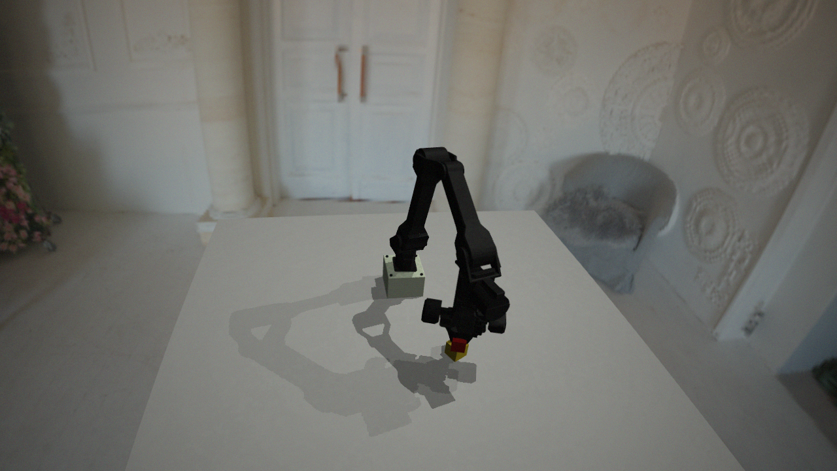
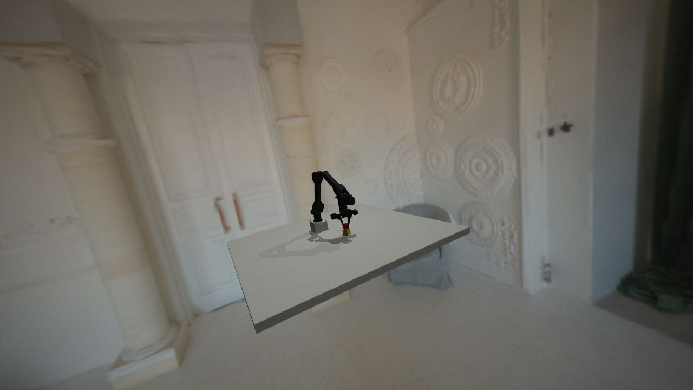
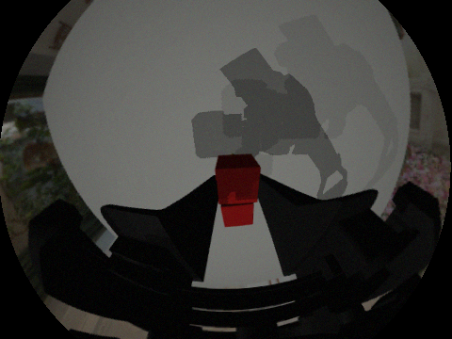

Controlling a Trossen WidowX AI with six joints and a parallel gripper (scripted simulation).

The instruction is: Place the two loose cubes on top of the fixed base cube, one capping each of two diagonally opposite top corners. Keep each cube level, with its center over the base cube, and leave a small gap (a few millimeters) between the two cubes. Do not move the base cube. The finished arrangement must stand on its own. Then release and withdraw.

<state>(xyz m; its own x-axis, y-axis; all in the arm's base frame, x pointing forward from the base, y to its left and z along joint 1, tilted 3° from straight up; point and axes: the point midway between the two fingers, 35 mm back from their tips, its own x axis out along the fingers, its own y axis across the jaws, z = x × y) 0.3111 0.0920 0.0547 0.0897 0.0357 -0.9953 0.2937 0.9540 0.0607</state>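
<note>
My gripper point(image 1: 459, 339) point(image 2: 346, 223) point(image 3: 236, 179) points down, shut on a red cube point(image 1: 458, 345) point(image 3: 237, 185). That cube is low over the yellow base cube point(image 1: 455, 356) point(image 2: 346, 232), at the side toward the top camera; whether it touches the base cannot be told. The other red cube point(image 3: 237, 217) shows just behind the held one in the wrist view, on the arm-base side. In the top view it is hidden or merges with the held cube. The red cubes appear as one small patch in the exterior view. The yellow base cube is hidden in the wrist view.
The arm's pale mounting block point(image 1: 403, 286) point(image 2: 318, 226) stands behind and left of the cubes in the top view. The pale table point(image 1: 234, 433) point(image 2: 291, 286) carries the arm's shadows in front and to the left of the cubes.
</note>
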